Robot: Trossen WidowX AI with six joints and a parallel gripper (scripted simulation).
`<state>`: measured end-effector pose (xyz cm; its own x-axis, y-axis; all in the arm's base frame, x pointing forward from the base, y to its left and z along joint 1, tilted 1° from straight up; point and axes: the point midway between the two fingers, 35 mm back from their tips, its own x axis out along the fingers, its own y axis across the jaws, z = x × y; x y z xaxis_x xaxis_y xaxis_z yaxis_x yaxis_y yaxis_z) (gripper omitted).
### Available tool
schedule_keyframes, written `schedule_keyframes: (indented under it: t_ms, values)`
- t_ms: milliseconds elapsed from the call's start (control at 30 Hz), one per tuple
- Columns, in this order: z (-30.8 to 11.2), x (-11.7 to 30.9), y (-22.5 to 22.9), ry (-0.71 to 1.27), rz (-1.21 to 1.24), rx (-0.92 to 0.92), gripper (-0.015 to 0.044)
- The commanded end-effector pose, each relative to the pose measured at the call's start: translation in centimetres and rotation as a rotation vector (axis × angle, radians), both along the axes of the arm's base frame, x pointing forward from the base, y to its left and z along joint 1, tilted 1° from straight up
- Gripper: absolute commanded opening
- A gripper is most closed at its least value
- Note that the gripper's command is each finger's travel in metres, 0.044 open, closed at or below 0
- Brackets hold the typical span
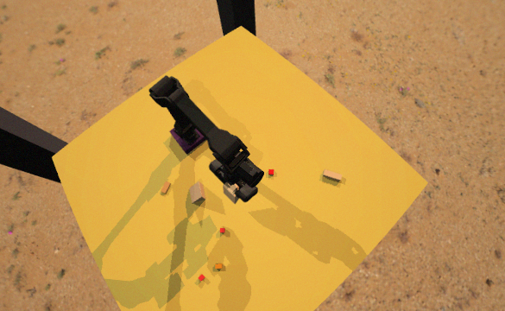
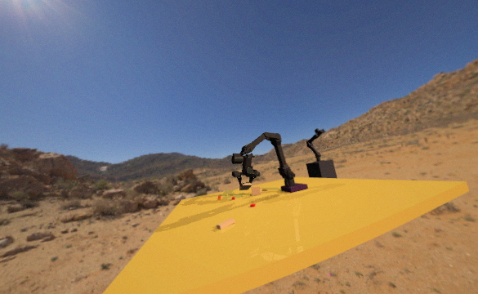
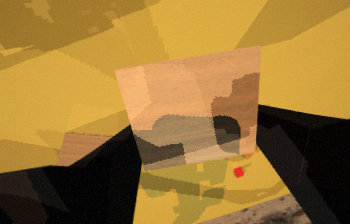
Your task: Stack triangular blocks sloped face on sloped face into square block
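My gripper [image 1: 233, 190] [image 2: 245, 183] [image 3: 191, 118] is shut on one tan wooden triangular block [image 1: 230, 193] [image 2: 245, 188] [image 3: 191, 95], with a finger at each end. The held block hangs above the table, and a broad face of it fills the middle of the wrist view. The other triangular block [image 1: 197, 193] [image 2: 256, 191] [image 3: 83, 146] rests on the table close by, left of the held one in the top view and partly hidden behind a finger in the wrist view. The two blocks are apart. The exact tilt of the held block's slope is hard to tell.
A small tan block [image 1: 332, 175] [image 2: 225, 224] lies at the far right in the top view. Red cubes [image 1: 271, 172] [image 1: 222, 231] [image 1: 201, 277], an orange block [image 1: 218, 266] and a small brown-orange block [image 1: 166, 187] lie around. Another arm [image 2: 314, 147] stands beyond the table.
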<state>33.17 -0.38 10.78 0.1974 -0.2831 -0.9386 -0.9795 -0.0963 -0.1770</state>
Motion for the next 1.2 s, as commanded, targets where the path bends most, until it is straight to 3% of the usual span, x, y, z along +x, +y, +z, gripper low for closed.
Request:
schedule_keyframes:
  t_ms: [0,533,767,1167]
  values:
    - [0.2,0.2,-0.2,0.014,-0.1,0.075,0.0]
    - [1.4,0.3,-0.8,0.092,-0.497,0.345,0.0]
    - [1.5,0.3,-1.1,0.093,-0.501,0.347,0.0]
    - [2.7,-1.7,-6.5,0.093,-0.502,0.341,0.0]
